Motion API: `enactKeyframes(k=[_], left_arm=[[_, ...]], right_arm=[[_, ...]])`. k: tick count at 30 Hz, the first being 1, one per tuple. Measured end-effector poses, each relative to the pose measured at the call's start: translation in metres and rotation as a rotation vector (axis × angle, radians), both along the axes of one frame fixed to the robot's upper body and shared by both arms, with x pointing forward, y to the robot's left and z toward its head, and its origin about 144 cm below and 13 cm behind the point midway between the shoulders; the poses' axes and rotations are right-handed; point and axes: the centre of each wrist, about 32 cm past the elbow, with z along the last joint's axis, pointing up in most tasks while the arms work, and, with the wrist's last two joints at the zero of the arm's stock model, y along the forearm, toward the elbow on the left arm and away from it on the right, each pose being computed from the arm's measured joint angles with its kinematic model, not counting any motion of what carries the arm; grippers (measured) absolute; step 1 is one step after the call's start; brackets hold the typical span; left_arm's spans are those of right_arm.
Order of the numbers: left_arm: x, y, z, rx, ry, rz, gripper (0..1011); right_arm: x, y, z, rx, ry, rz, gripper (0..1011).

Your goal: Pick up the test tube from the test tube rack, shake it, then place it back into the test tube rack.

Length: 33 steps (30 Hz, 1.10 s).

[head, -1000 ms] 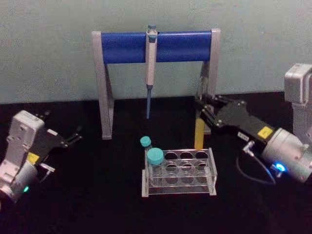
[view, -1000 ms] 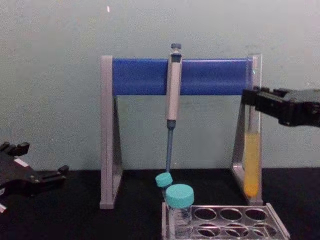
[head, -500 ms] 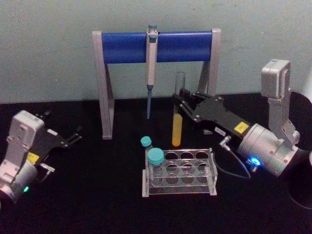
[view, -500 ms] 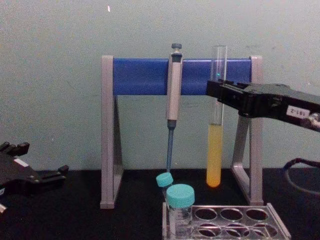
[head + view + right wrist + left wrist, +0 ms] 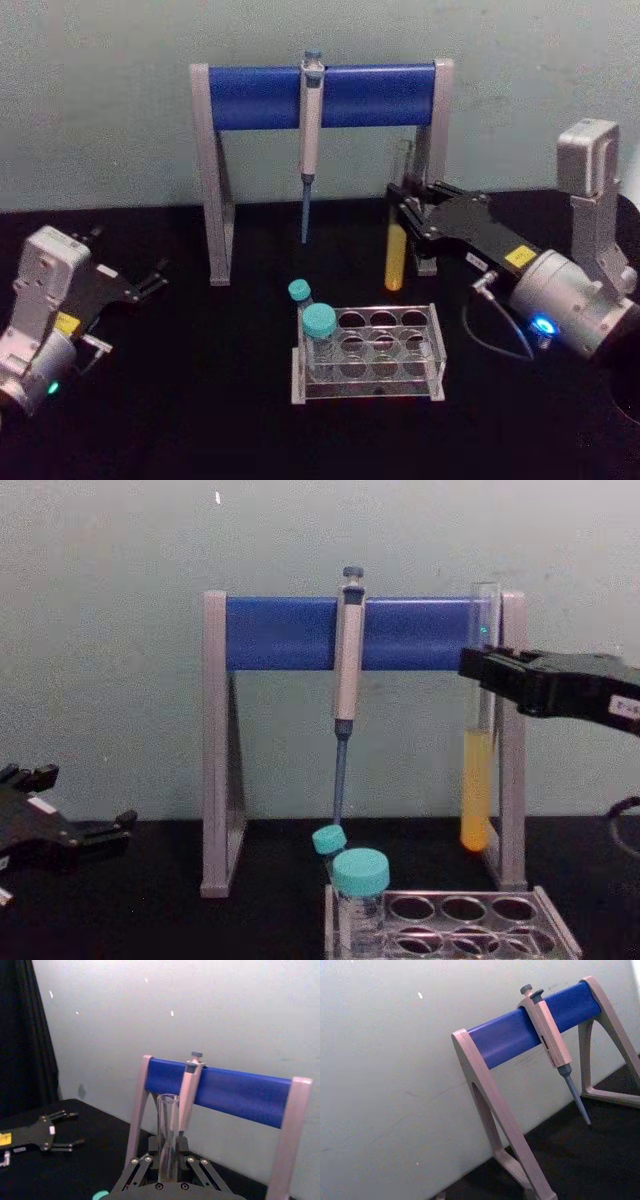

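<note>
In the head view, the right claw [image 5: 401,203] at the right of centre is closed on the test tube [image 5: 395,262]. It holds the tube upright in the air, above and slightly right of the rack [image 5: 366,391] in the frame and clear of it. The left claw [image 5: 150,281] rests at the left edge with its fingers spread and nothing in them. The left wrist view looks at the blue-barred stand [image 5: 520,1040] and the pipette [image 5: 551,1046] hanging on it. In the right wrist view, the tube's open mouth [image 5: 168,1102] rises at lower centre out of the closed fingers. In the chest view, the tube [image 5: 477,780] hangs at the right in front of the stand's post, yellow liquid in its lower part, with the rack [image 5: 560,932] below at the bottom edge beside 2 capped vials [image 5: 358,878]. I judge this to be the shaking step, or just after it. The next move calls for keeping the tube upright, lining its bottom up over an empty hole, and lowering it straight in.
</note>
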Motion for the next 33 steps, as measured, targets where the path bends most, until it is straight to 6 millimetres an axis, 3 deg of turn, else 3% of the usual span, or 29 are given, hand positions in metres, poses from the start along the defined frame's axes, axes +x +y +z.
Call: enactKeyframes(k=[8, 16, 24, 33], left_arm=[[0.0, 0.0, 0.0, 0.0, 0.0, 0.0, 1001], [0.0, 0.0, 0.0, 0.0, 0.0, 0.0, 1001], [0.0, 0.0, 0.0, 0.0, 0.0, 0.0, 1001], [0.0, 0.0, 0.0, 0.0, 0.0, 0.0, 1001]], right_arm=[[-0.017, -0.015, 0.002, -0.025, 0.01, -0.009, 217], [-0.028, -0.006, 0.003, -0.022, 0.023, 0.107, 217], [-0.009, 0.014, 0.005, 0.003, -0.005, 0.16, 217], [0.01, 0.012, 0.009, -0.006, -0.034, 0.088, 217]])
